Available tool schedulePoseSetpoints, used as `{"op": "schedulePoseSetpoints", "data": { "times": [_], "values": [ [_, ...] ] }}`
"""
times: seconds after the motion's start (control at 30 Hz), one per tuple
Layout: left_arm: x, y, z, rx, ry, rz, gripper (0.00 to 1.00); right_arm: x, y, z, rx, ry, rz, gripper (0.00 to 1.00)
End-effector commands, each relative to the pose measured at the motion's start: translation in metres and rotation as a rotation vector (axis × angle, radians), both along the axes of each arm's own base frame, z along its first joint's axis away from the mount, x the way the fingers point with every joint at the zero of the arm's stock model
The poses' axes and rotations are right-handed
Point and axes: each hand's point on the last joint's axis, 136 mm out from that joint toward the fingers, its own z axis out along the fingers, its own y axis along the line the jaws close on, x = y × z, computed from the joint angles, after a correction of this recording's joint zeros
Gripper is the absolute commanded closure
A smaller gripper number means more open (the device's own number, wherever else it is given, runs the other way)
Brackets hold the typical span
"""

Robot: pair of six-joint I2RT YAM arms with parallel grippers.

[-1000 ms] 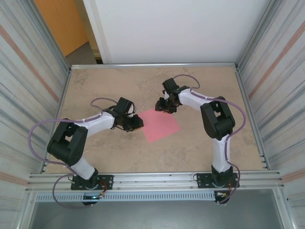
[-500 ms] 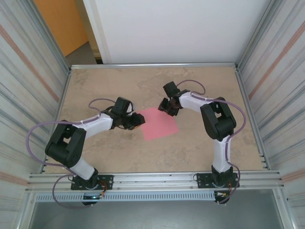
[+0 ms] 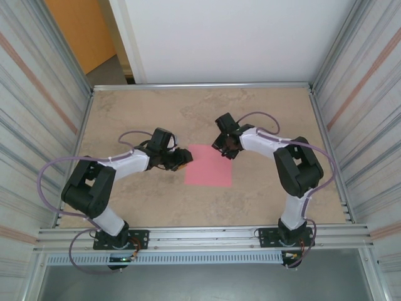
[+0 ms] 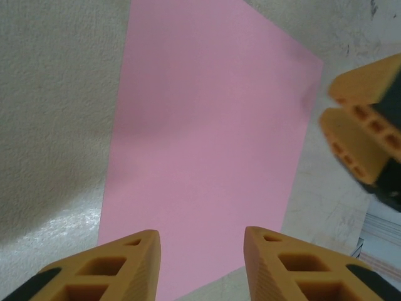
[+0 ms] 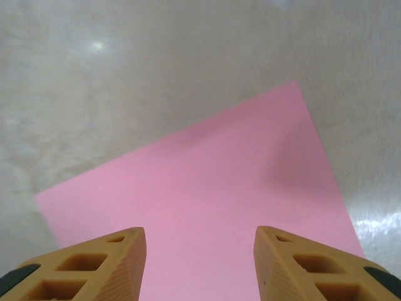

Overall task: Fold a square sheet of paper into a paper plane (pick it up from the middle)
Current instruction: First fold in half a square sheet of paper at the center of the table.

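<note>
The square sheet of paper (image 3: 208, 165) is pink and lies flat and unfolded on the beige tabletop, mid-table. My left gripper (image 3: 181, 157) sits low at its left edge, open, with both orange fingertips (image 4: 143, 246) over the sheet's near border (image 4: 207, 125) and nothing between them. My right gripper (image 3: 227, 145) is at the sheet's far right corner, open too, its jaws spread above the pink surface (image 5: 200, 182) without clasping it. In the left wrist view the right gripper's orange fingers (image 4: 360, 135) show just past the sheet's far edge.
Marbled beige tabletop (image 3: 144, 113) runs out to a metal rail (image 3: 200, 85) at the back, with corrugated side walls (image 3: 37, 113) left and right. Purple cables loop off both arms. Open table lies in front of the sheet (image 3: 207, 204).
The sheet has turned from a tilted diamond to nearly square with the table. My left jaws have widened. The right arm's elbow swung outward and its gripper came closer to the sheet.
</note>
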Motion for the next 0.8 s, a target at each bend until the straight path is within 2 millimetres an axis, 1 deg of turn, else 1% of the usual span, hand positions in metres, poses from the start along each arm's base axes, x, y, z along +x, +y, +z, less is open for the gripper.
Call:
{"op": "schedulePoseSetpoints", "data": {
  "times": [0.0,0.07,0.17,0.27,0.33,0.4,0.5,0.6,0.77],
  "values": [
    [0.004,-0.005,-0.002,0.010,0.024,-0.040,0.61,-0.007,-0.010,0.024,0.059,-0.066,0.125,0.52],
    [0.006,-0.010,-0.006,0.007,0.047,-0.062,0.63,-0.023,-0.015,0.020,0.098,-0.057,0.185,0.56],
    [0.011,-0.019,-0.011,-0.011,0.062,-0.084,0.65,-0.038,-0.022,0.015,0.126,-0.034,0.240,0.60],
    [0.016,-0.022,-0.014,-0.008,0.070,-0.092,0.67,-0.047,-0.025,0.012,0.134,-0.013,0.280,0.62],
    [0.019,-0.022,-0.015,0.001,0.071,-0.094,0.68,-0.050,-0.026,0.008,0.127,0.006,0.290,0.62],
    [0.021,-0.022,-0.017,0.016,0.075,-0.095,0.70,-0.051,-0.026,0.003,0.120,0.024,0.295,0.65],
    [0.020,-0.020,-0.023,0.028,0.094,-0.083,0.78,-0.052,-0.024,-0.005,0.118,0.046,0.303,0.69],
    [0.018,-0.019,-0.030,0.031,0.112,-0.070,0.82,-0.052,-0.023,-0.011,0.121,0.065,0.304,0.72],
    [0.015,-0.017,-0.040,0.038,0.137,-0.062,0.84,-0.054,-0.017,-0.020,0.122,0.083,0.322,0.75]
  ]
}}
